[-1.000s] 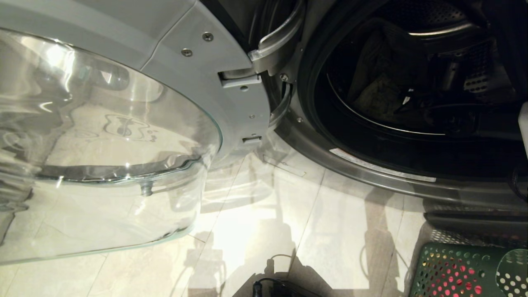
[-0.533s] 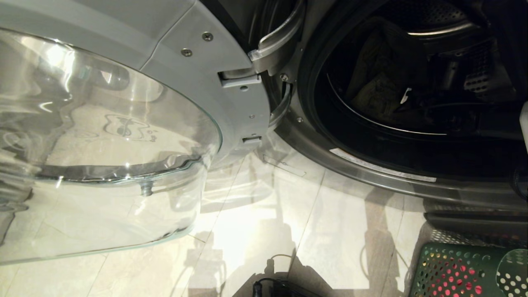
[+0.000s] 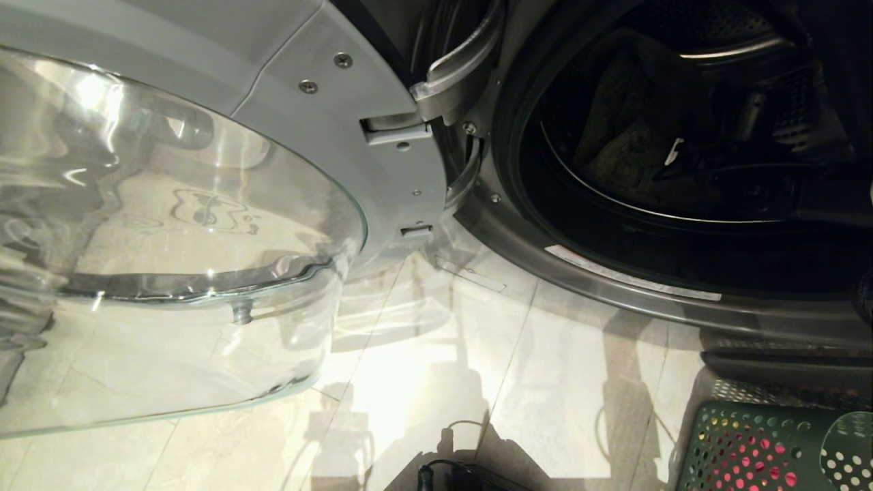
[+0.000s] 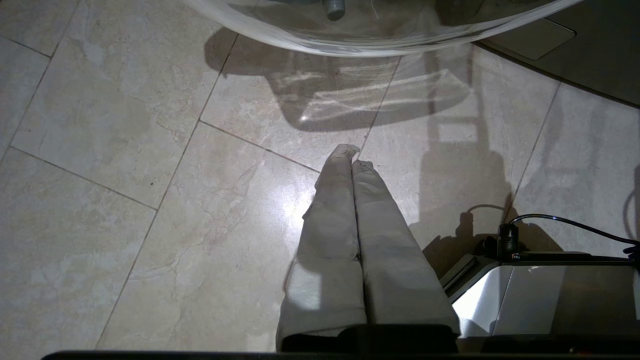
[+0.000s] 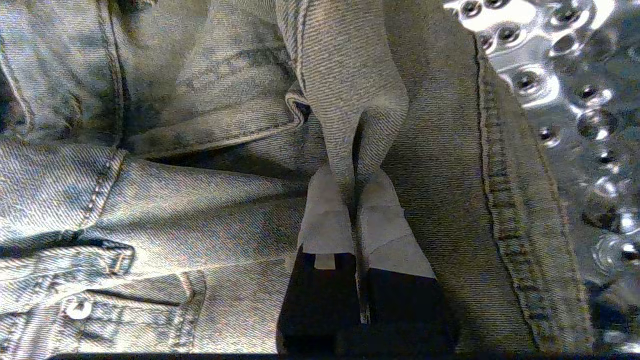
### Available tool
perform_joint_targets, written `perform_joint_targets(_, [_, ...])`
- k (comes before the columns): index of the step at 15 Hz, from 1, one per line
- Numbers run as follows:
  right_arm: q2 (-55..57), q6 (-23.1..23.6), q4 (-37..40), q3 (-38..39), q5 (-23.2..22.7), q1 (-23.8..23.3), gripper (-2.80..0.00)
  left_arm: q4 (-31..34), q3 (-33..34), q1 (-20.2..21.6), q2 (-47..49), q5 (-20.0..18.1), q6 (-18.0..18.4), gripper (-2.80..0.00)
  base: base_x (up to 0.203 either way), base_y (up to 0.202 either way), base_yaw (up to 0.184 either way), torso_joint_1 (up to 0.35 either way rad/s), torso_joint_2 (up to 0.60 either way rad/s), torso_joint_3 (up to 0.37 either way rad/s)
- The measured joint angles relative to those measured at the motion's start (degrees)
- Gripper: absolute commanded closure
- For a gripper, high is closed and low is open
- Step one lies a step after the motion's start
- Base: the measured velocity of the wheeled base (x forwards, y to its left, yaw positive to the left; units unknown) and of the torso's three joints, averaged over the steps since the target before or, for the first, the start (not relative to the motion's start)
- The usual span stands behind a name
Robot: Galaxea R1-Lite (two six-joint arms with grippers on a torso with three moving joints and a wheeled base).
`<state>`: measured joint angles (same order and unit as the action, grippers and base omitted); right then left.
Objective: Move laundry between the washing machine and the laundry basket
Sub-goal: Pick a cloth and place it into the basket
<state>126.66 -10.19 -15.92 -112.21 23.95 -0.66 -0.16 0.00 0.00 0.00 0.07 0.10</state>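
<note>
One thin fold of the faded denim garment (image 5: pixel 345 100) was pinched between the jaws of the right gripper (image 5: pixel 356 200), which were clenched on it deep inside the drum of the washing machine (image 3: pixel 614 279). The rest of the garment was spread around and behind the jaws, with a buttoned pocket to one side and the perforated drum wall (image 5: pixel 565 75) just beside the other. Only a narrow ridge of cloth was seen to be caught, so it was judged that the fold could slip free once the heavy denim was lifted. A trailing sleeve or hem might also be snagged on the door seal as it was drawn out. The laundry basket (image 3: pixel 750 443) was seen well apart from the jaws, on the floor below the opening, with red cloth showing through its holes. The left gripper (image 4: pixel 352 160) was parked with its jaws pressed together, empty, above the floor tiles (image 4: pixel 125 200) near the open glass door (image 3: pixel 170 239).
</note>
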Motion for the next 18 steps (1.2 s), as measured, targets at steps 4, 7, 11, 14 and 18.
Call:
perform_joint_targets(4, [-0.3, 0.0, 0.0, 0.0, 0.2, 0.2, 0.00, 0.0, 0.0, 0.0, 0.0, 0.0, 0.0, 0.00, 0.000, 0.000, 0.000, 0.000, 0.00, 0.000])
perform_joint_targets(7, [-0.4, 0.1, 0.0, 0.0, 0.2, 0.3, 0.00, 0.0, 0.0, 0.0, 0.0, 0.0, 0.0, 0.00, 0.000, 0.000, 0.000, 0.000, 0.00, 0.000])
perform_joint_targets(11, [-0.4, 0.4, 0.0, 0.0, 0.1, 0.3, 0.00, 0.0, 0.0, 0.0, 0.0, 0.0, 0.0, 0.00, 0.000, 0.000, 0.000, 0.000, 0.00, 0.000])
perform_joint_targets(14, [-0.4, 0.4, 0.0, 0.0, 0.1, 0.4, 0.00, 0.0, 0.0, 0.0, 0.0, 0.0, 0.0, 0.00, 0.000, 0.000, 0.000, 0.000, 0.00, 0.000])
perform_joint_targets(18, [-0.4, 0.4, 0.0, 0.0, 0.0, 0.8, 0.00, 0.0, 0.0, 0.0, 0.0, 0.0, 0.0, 0.00, 0.000, 0.000, 0.000, 0.000, 0.00, 0.000])
